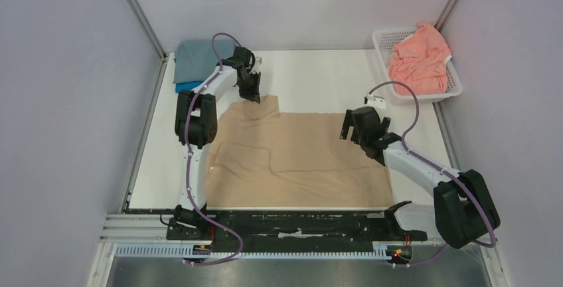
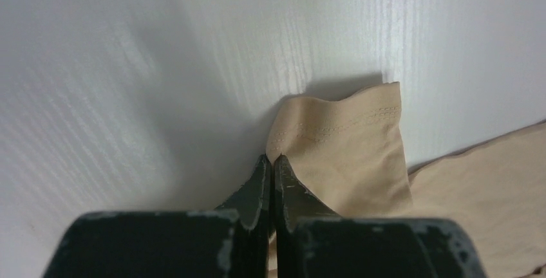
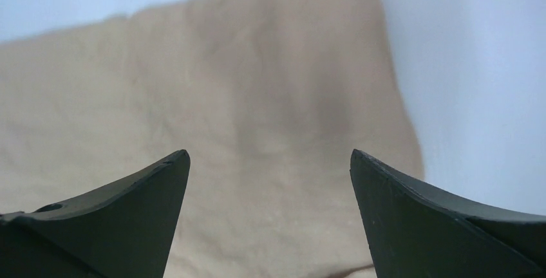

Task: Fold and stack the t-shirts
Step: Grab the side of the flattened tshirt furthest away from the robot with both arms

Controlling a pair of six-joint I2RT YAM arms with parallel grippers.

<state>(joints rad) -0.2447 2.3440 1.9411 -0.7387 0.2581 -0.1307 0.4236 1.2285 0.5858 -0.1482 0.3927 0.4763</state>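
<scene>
The tan t-shirt [image 1: 305, 157] lies spread flat on the white table, partly folded at its left side. My left gripper [image 1: 255, 94] is at its far-left sleeve. In the left wrist view the gripper [image 2: 272, 159] is shut, pinching the hem corner of the sleeve [image 2: 351, 146], which is lifted slightly. My right gripper [image 1: 348, 131] hovers over the shirt's right part, near its far edge. In the right wrist view it [image 3: 269, 156] is open and empty, with tan cloth [image 3: 257, 98] below. A grey-blue t-shirt [image 1: 199, 56] lies folded on a bright blue one [image 1: 188, 87] at the far left.
A white lattice basket [image 1: 455, 86] at the far right corner holds the crumpled salmon-pink t-shirt [image 1: 419, 60]. Grey walls enclose the table on the left, right and far sides. A black rail with the arm bases runs along the near edge [image 1: 299, 224].
</scene>
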